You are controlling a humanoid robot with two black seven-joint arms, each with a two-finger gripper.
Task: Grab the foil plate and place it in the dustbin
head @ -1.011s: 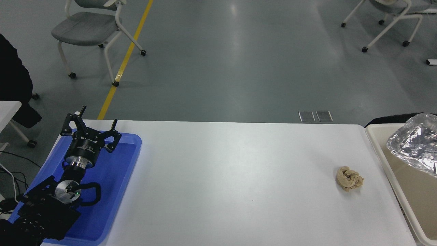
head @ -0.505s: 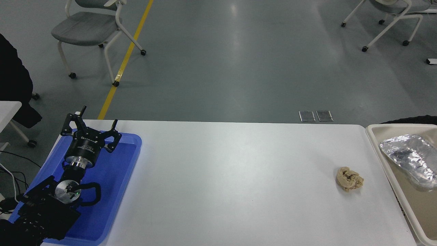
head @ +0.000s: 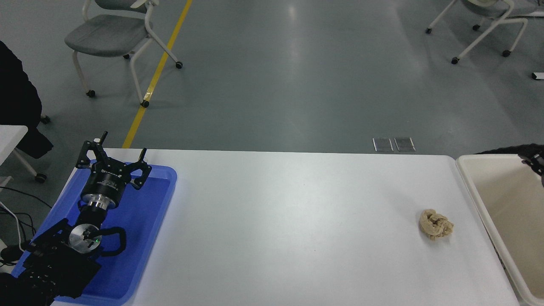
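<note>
Cream plastic rectangular dustbin [head: 471, 187] stands at the right end of the white desk [head: 289, 221], and the part of its deep interior in view is plain; the foil plate cannot be seen anywhere, and it may lie lower in the bin, beyond the picture's edge. A small black piece at the right edge, over the bin's far rim, is probably the right end effector [head: 536, 163], too cropped to tell whether it is open or closed. A small tan crumpled paper wad [head: 435, 224] lies on the desk near the bin. The left end effector [head: 114, 155] hangs over the flat blue plastic tray [head: 159, 187], fingers spread, gripping nothing.
</note>
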